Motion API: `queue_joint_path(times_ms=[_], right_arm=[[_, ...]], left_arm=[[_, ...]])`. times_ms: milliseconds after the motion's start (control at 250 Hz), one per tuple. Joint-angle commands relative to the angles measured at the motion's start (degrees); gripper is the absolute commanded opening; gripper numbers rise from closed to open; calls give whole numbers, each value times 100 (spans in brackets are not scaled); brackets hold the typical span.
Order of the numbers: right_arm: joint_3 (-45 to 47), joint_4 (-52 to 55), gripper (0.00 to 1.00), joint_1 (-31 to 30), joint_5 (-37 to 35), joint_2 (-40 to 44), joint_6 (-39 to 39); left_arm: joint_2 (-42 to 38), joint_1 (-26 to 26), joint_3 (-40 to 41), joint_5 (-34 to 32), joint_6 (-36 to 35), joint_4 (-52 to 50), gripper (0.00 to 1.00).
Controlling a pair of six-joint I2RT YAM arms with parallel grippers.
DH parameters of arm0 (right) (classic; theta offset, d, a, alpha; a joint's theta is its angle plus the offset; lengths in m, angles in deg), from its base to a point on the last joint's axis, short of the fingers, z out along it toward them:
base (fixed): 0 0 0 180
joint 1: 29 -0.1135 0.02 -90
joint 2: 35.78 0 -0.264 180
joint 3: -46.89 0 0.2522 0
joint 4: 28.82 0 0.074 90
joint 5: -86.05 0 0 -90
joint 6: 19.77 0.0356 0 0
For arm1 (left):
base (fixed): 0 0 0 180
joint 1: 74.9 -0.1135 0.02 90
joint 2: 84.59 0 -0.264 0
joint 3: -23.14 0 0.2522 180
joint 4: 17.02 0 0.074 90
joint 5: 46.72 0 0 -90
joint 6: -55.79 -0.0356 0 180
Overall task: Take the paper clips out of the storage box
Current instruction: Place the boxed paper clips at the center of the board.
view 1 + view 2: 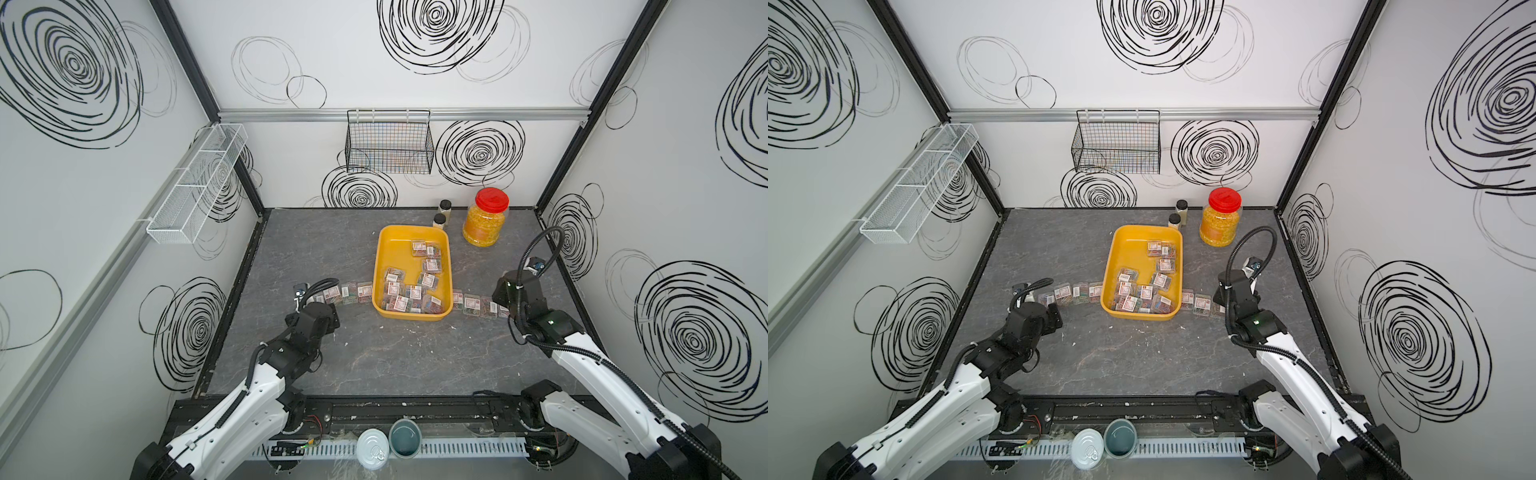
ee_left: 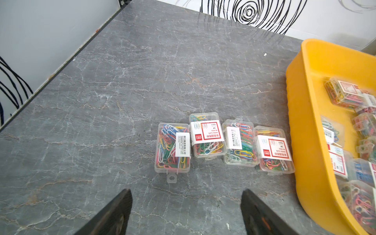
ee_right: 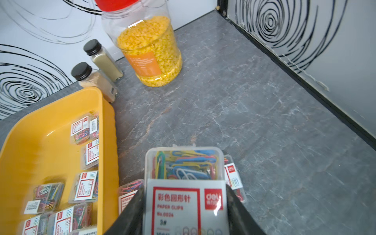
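Note:
The yellow storage box (image 1: 392, 249) (image 1: 1128, 245) sits mid-table with several clear cases of paper clips (image 1: 415, 286) lying in it. More cases lie in a row on the table to its left (image 1: 349, 291) and to its right (image 1: 473, 303). My left gripper (image 2: 186, 203) is open over bare table, just short of the end case (image 2: 172, 148) of the left row. My right gripper (image 3: 184, 188) is shut on one labelled case (image 3: 184, 166), held over the right row near its outer end.
A red-lidded jar of yellow grains (image 1: 486, 222) and two black-capped bottles (image 1: 441, 214) stand behind the box. A black wire basket (image 1: 388, 141) hangs on the back wall and a white mesh shelf (image 1: 195, 183) on the left wall. A tin (image 1: 372, 449) and a cup (image 1: 405, 436) sit at the front edge.

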Motion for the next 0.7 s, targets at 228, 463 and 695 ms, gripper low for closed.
queue_joint_path(times_ms=[228, 463, 695], right_arm=[[560, 53, 40, 1202, 755, 150, 242], [903, -239, 40, 2226, 1437, 6, 328], [1328, -701, 40, 3085, 1906, -129, 469]], left_arm=[[38, 177, -161, -395, 129, -47, 87], [-60, 189, -139, -389, 125, -51, 88], [-52, 186, -138, -397, 131, -29, 88]])
